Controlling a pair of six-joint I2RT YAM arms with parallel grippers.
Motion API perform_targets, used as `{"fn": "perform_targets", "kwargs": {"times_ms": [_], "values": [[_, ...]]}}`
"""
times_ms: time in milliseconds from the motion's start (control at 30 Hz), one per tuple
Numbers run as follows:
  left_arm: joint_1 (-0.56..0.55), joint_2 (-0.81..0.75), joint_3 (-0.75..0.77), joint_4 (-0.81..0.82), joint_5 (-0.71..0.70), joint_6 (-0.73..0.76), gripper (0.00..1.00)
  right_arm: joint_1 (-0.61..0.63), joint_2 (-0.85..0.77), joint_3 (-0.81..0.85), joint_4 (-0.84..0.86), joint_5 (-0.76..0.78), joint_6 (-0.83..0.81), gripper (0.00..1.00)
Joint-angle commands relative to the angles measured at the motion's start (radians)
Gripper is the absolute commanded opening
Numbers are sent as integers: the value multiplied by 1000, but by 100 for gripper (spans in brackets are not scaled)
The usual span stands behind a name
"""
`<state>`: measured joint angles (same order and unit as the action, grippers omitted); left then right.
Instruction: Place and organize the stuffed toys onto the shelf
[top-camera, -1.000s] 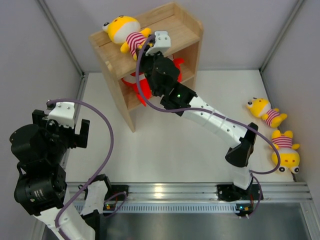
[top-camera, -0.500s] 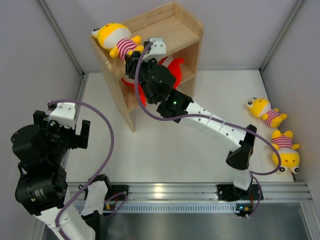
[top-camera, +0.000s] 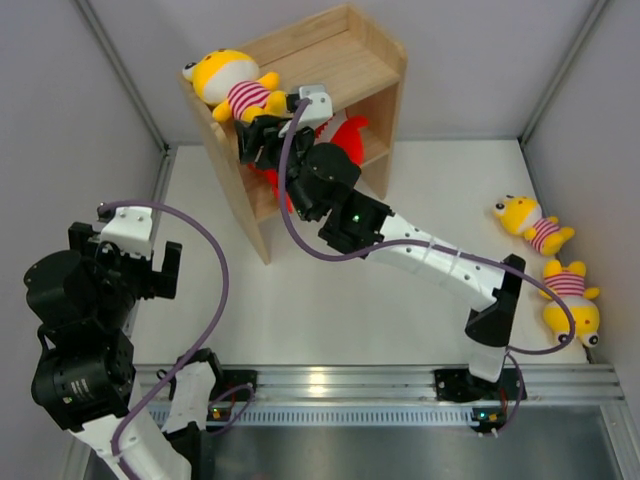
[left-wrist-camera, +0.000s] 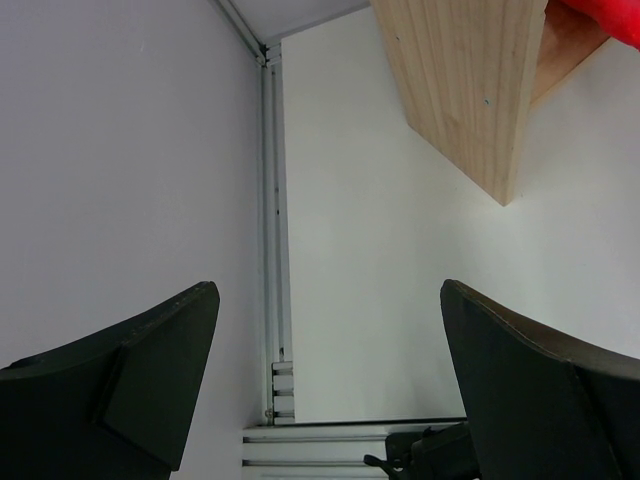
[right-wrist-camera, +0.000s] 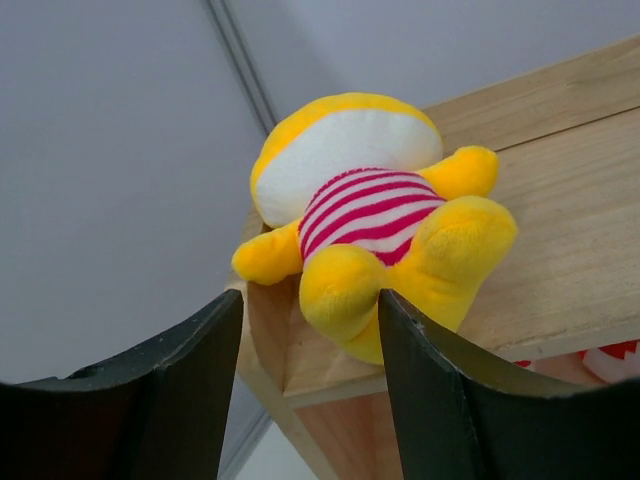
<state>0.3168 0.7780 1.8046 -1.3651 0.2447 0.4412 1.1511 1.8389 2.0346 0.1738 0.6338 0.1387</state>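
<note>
Checking the right gripper (top-camera: 256, 143): jaws stand parted with nothing clamped. Its fingers (right-wrist-camera: 200, 370) sit low on either side of the yellow toy's (top-camera: 232, 85) feet, and I see no squeeze on the plush. The toy lies on the top tier of the shelf (top-camera: 340, 55) at the left end, head toward the far-left corner and feet toward the front edge. It seems to rest on the wood by its own weight.

My read on the placement is that parking it at the left end leaves the rest of the top tier bare for the two yellow toys, one (top-camera: 530, 226) and the other (top-camera: 572, 305), lying on the table (top-camera: 330, 290) at the right. The red toys (top-camera: 348, 133) are on the lower tier, so it looks like sorting by kind, one kind per tier.

The right arm is stretched long from its near-right base across the table. The wrist is raised to the top tier's front edge, and its camera looks across at the toy from the front. The left arm is folded at the near left. The left gripper (left-wrist-camera: 328, 300) is spread wide and empty, facing the wall and the shelf's side panel.
</note>
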Motion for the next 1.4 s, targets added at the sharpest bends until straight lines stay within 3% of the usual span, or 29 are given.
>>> {"fn": "perform_targets", "kwargs": {"times_ms": [0,100,300,367,433,467,567,600,667,700,767,800,900,1000,1100,1367], "values": [[-5,-6,-11,-2,1,4,98,19,-110,-31,58,-87,13,57],[-4,-6,-11,-2,1,5,99,19,-141,-54,52,-126,10,60],[-4,-9,-17,-2,8,8,99,18,-231,-99,15,-118,-91,74],[-4,-14,-42,-2,-2,13,99,13,-300,-97,-118,-137,-131,84],[-4,-26,-71,6,-16,16,99,-42,-346,-52,-277,-207,-163,88],[-4,-32,-86,12,-24,13,99,-80,-393,-44,-444,-230,-147,88],[-4,-57,-168,38,-42,1,99,-314,-539,-167,-548,-243,-80,88],[-4,-62,-206,43,-42,-1,98,-456,-578,-221,-565,-249,-56,88],[-4,-68,-228,54,-42,-4,99,-612,-669,-368,-579,-284,-18,88],[-4,-69,-238,55,-44,-2,99,-772,-691,-414,-582,-328,-4,88],[-4,-69,-244,55,-44,1,98,-933,-714,-555,-564,-393,31,88],[-4,-69,-248,57,-44,4,99,-1091,-710,-601,-547,-464,80,88],[-12,-63,-252,55,-42,4,98,-1354,-629,-755,-499,-584,210,86],[-19,-57,-246,55,-53,8,98,-1535,-534,-878,-430,-628,314,76],[-24,-54,-251,55,-56,11,99,-1604,-468,-978,-358,-491,300,74],[-25,-33,-232,54,-41,5,99,-1648,-399,-1088,-258,-393,322,76]]}}
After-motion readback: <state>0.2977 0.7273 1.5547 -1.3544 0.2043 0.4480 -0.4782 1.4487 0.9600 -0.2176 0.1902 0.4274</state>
